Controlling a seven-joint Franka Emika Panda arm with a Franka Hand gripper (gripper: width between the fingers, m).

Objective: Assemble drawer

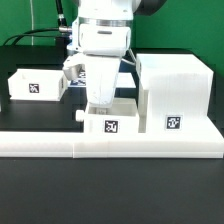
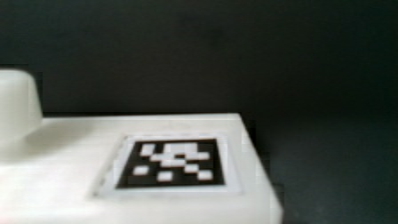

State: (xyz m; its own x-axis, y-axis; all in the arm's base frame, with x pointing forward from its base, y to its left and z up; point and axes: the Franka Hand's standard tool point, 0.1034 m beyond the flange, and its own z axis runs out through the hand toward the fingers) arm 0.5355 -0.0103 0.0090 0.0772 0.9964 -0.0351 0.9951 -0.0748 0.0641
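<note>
A small white open-topped drawer (image 1: 110,122) stands in the middle of the exterior view, against the white front wall, its square tag facing the camera. My gripper (image 1: 101,103) reaches straight down into it. Its fingers stand close together on the drawer's far wall, so it looks shut on that wall. The wrist view shows the drawer's tagged white face (image 2: 175,165) very close and blurred, with no fingers in it. The tall white housing (image 1: 175,92) stands just beside the drawer on the exterior view's right. A second small white drawer (image 1: 35,85) sits at the exterior view's left.
A long low white wall (image 1: 110,146) runs across the front of the black table. A rounded white shape (image 2: 15,100) at the wrist view's edge cannot be identified. Cables hang behind the arm.
</note>
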